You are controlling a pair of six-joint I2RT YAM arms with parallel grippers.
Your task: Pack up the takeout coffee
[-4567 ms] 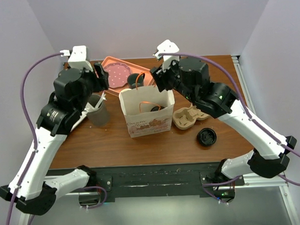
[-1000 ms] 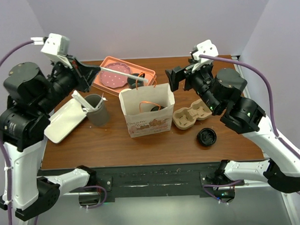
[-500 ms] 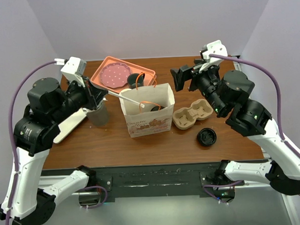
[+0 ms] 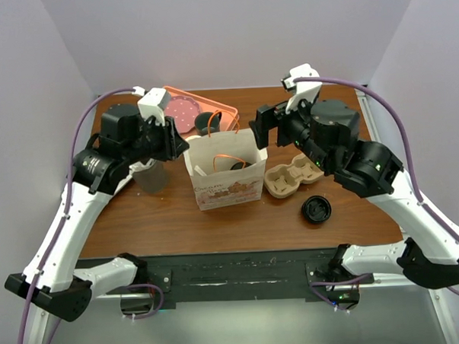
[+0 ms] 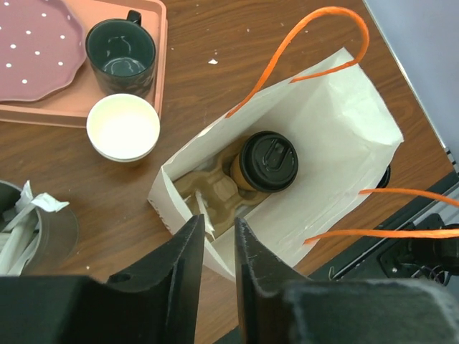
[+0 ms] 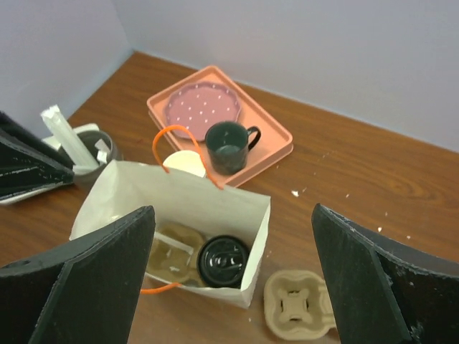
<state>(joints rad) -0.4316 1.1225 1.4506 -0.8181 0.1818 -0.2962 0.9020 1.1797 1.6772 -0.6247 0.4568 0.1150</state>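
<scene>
The takeout coffee (image 5: 267, 161), a tan cup with a black lid, stands in a cardboard carrier (image 5: 208, 188) inside the white paper bag (image 4: 226, 189) with orange handles. It also shows in the right wrist view (image 6: 224, 259) and the top view (image 4: 237, 165). My left gripper (image 5: 219, 222) hovers over the bag's left end (image 4: 181, 144), its jaws a narrow gap apart and empty. A white wrapped straw (image 5: 201, 210) leans in the bag just beyond the tips. My right gripper (image 6: 231, 236) is wide open above the bag's back right (image 4: 262, 125).
An orange tray (image 4: 221, 109) behind the bag holds a pink dotted plate (image 4: 183, 113) and a dark green mug (image 4: 207, 123). A white paper cup (image 5: 122, 127) stands beside it. A grey holder (image 4: 149, 177) is at left. An empty carrier (image 4: 293, 177) and a loose black lid (image 4: 316, 209) are at right.
My left arm swung from high at the back left down to the bag, carrying the white straw. The straw now leans inside the bag. My right gripper shifted slightly right overall.
</scene>
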